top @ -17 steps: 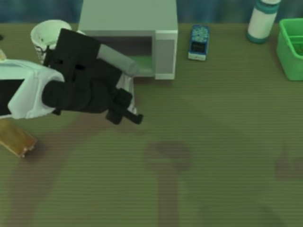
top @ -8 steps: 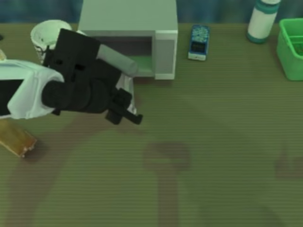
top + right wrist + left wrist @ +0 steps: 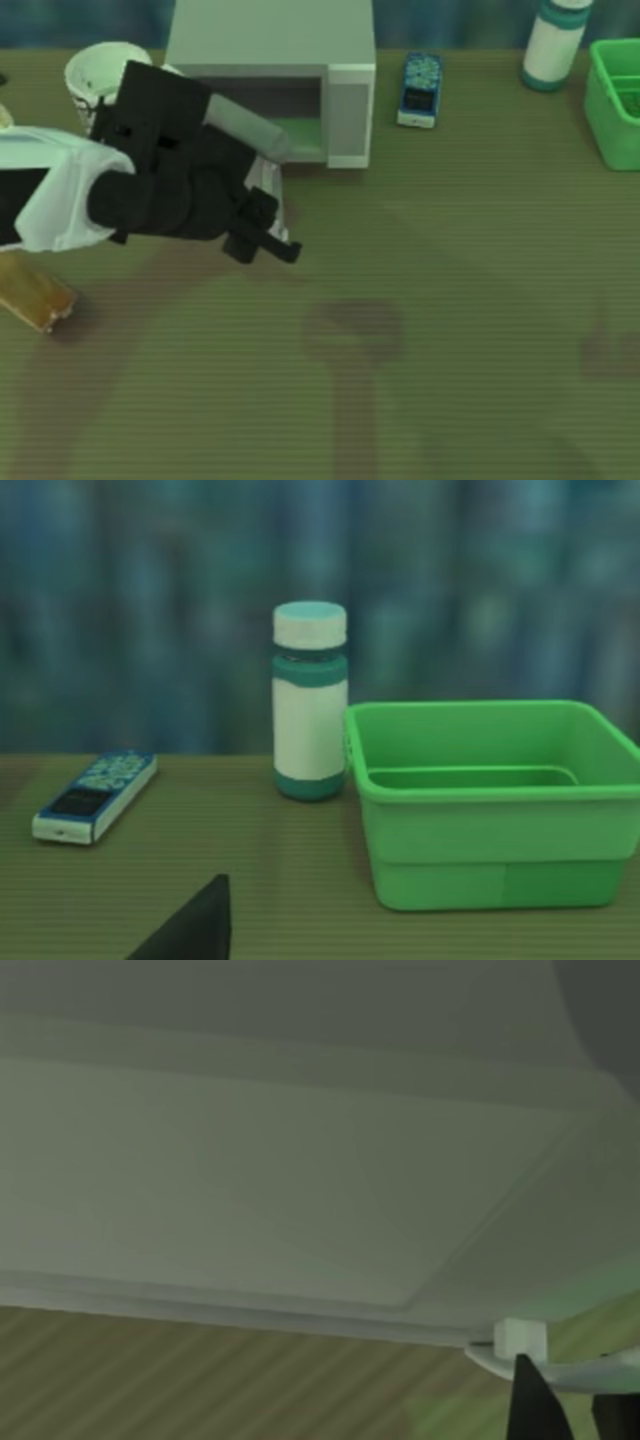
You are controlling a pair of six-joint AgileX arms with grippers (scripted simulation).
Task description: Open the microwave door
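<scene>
The light grey microwave (image 3: 270,35) stands at the back of the table, left of centre, with its cavity (image 3: 295,115) exposed. The microwave door (image 3: 268,175) is swung out toward the front, mostly under my left arm. In the left wrist view the door panel (image 3: 250,1180) fills the frame, and its handle (image 3: 520,1338) sits at its lower edge. My left gripper (image 3: 272,243) (image 3: 575,1410) is at the door's free edge, shut on that handle. Only a dark corner of my right gripper (image 3: 200,935) shows, parked far right.
A white cup (image 3: 100,68) stands left of the microwave and a wooden block (image 3: 35,292) lies at the left edge. Right of the microwave are a blue remote (image 3: 419,90), a white and teal bottle (image 3: 555,45) and a green bin (image 3: 615,100).
My left gripper has stayed in place on the door handle. Nothing else has moved either.
</scene>
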